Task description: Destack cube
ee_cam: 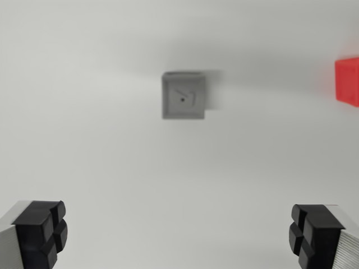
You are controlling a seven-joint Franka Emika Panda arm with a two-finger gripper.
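Small grey cube on the plain white table, bright red cube at the wrist view's right edge, claw spread wide, holding nothing

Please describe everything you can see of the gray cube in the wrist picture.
The gray cube is a small matte block, seen from almost straight above and slightly blurred. Its top face has a small dark dot and a faint paler mark. It rests on the plain white surface, near the upper centre of the view, casting a soft shadow to its right. Nothing touches it: the open hand is apart from it.
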